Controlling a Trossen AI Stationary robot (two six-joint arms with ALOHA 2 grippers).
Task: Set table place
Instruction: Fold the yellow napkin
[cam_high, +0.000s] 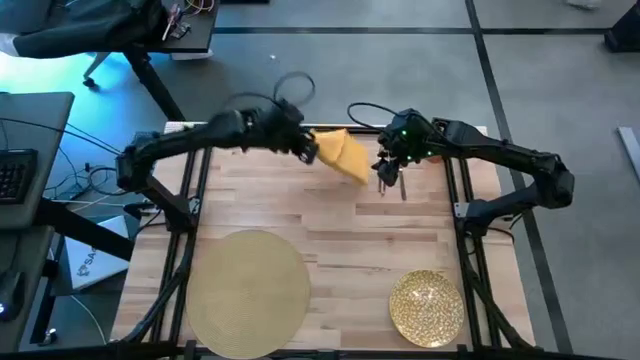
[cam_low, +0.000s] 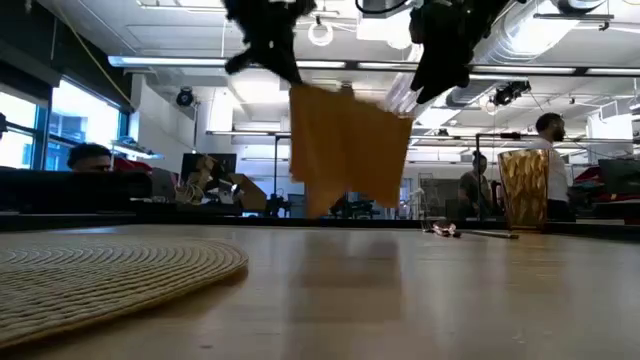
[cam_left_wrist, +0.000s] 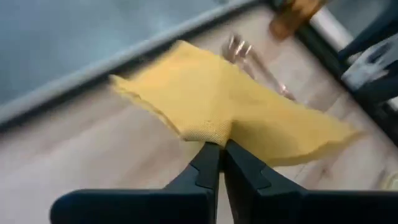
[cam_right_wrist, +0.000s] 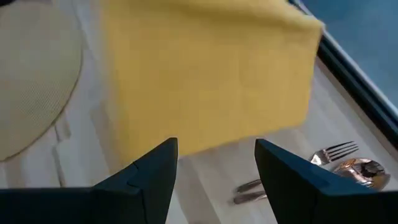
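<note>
My left pincer (cam_left_wrist: 217, 152) clamped on mustard-yellow cloth napkin (cam_high: 343, 155), lifted above light plank bench (cam_high: 350, 240), upper centre of the high view, my right pincer (cam_right_wrist: 214, 165) spread open, empty, just beside it

The napkin (cam_high: 342, 154) is hanging above the table's (cam_high: 330, 225) far edge; the placemat (cam_high: 247, 291) is lying near-left, the plate (cam_high: 427, 307) near-right.

placemat (cam_high: 247, 291): 1 | plate (cam_high: 426, 307): 1 | napkin (cam_high: 342, 154): 1 | glass (cam_low: 524, 189): 1
</note>
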